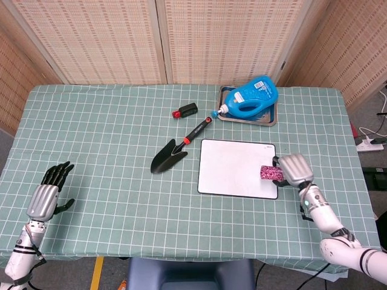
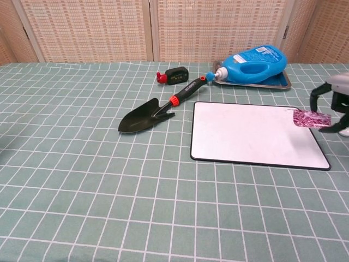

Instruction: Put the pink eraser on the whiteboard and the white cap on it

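Observation:
My right hand [image 1: 294, 168] pinches the pink eraser [image 1: 271, 173] and holds it just over the right edge of the whiteboard [image 1: 233, 169]. In the chest view the eraser [image 2: 310, 118] hangs a little above the whiteboard [image 2: 245, 136], with the right hand [image 2: 334, 97] partly cut off by the frame's edge. The white cap is hidden behind this hand in the head view; only a white sliver of the cap [image 2: 344, 132] shows under the fingers in the chest view. My left hand [image 1: 46, 197] lies open near the table's front left corner, holding nothing.
A black trowel with a red-banded handle [image 1: 175, 150] lies left of the whiteboard. Behind the board a blue detergent bottle [image 1: 254, 98] lies on a metal tray [image 1: 269, 121]. A small black and red object [image 1: 185, 111] sits behind the trowel.

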`<state>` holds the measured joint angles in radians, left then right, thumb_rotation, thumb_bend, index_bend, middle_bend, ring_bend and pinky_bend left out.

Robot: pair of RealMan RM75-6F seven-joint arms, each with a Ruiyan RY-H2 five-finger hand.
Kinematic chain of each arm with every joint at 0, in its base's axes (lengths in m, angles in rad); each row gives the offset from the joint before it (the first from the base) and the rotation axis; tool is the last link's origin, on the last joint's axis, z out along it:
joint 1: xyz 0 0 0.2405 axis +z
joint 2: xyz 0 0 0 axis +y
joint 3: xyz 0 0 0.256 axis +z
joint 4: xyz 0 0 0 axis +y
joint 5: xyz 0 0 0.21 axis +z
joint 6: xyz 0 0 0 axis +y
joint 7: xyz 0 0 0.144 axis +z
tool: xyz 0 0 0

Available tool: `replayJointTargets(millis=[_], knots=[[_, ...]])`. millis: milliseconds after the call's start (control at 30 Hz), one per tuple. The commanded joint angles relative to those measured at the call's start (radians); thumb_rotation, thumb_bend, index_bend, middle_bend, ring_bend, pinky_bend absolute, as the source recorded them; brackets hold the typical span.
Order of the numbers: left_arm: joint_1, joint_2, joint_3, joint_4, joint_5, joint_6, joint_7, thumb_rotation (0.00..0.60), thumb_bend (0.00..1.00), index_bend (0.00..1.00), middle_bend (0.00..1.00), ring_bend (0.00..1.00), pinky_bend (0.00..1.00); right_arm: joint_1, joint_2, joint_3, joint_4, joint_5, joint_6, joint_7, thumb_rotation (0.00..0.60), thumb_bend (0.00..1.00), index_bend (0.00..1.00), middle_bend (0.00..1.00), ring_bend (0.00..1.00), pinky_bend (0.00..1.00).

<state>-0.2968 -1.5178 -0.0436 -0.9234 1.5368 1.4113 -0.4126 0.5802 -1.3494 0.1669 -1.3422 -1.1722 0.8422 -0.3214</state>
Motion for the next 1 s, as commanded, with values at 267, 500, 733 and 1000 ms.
replayJointTargets(millis=[267, 500, 733, 1000], knots=[[0.005, 0.007, -0.005, -0.003, -0.004, 0.009, -0.012, 0.6, 0.19, 0.0, 0.0, 0.0, 0.0, 0.22, -0.135, 0.064, 0.052, 0.308, -0.126, -0.231, 0.508, 0.25, 0.46, 0.96, 0.97, 1.0], [0.006, 0.01, -0.004, 0.0, -0.005, 0.007, -0.02, 0.6, 0.19, 0.0, 0.0, 0.0, 0.0, 0.264, -0.181, 0.046, 0.099, 0.389, -0.135, -0.27, 0.509, 0.25, 0.45, 0.96, 0.97, 1.0], [0.005, 0.013, -0.005, 0.001, -0.005, 0.004, -0.035, 0.6, 0.19, 0.0, 0.0, 0.0, 0.0, 0.304, -0.235, 0.005, 0.185, 0.473, -0.16, -0.299, 0.511, 0.12, 0.34, 0.96, 0.96, 1.0], [0.005, 0.011, -0.003, 0.003, -0.003, 0.003, -0.032, 0.6, 0.19, 0.0, 0.0, 0.0, 0.0, 0.316, -0.181, -0.015, 0.122, 0.519, -0.128, -0.313, 0.514, 0.0, 0.19, 0.96, 0.94, 1.0]])
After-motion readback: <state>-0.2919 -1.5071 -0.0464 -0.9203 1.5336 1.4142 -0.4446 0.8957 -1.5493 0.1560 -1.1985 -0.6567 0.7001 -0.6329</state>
